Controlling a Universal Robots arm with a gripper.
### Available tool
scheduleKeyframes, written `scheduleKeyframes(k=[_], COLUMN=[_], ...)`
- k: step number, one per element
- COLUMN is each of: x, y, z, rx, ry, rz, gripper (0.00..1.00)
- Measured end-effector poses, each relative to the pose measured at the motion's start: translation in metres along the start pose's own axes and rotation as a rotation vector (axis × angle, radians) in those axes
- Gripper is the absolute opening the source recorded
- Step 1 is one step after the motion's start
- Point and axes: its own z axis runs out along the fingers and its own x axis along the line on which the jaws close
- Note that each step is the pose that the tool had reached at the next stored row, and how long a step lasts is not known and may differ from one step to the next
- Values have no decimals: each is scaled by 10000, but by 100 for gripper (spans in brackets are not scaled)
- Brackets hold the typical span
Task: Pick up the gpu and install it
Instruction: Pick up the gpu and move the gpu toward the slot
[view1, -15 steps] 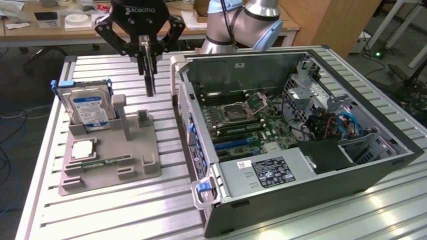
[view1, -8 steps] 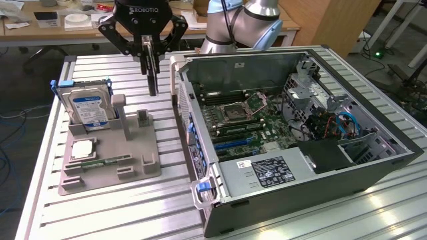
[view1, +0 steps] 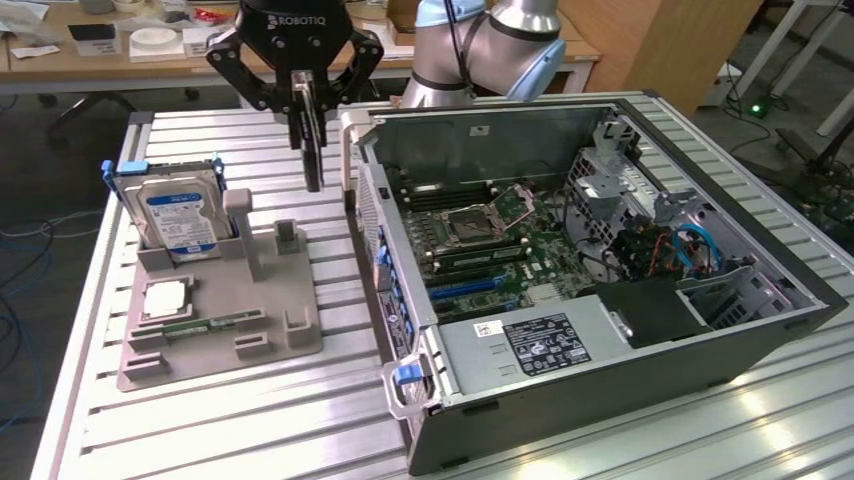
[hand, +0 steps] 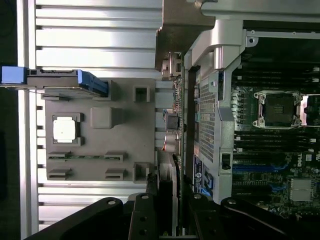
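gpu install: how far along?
Done: gpu is picked up, off the grey holder tray. In hand: jaws shut on it, card hanging edge-down beside the open case. Left: it is not seated yet; the motherboard's blue slots are empty.

Bright, even indoor light, soft shadows
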Motion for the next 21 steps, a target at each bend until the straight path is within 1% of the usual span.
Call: scheduleKeyframes(k=[21], x=[-141], y=[0], z=[1], rx=[0], ry=[-2], rz=[81], gripper=[27])
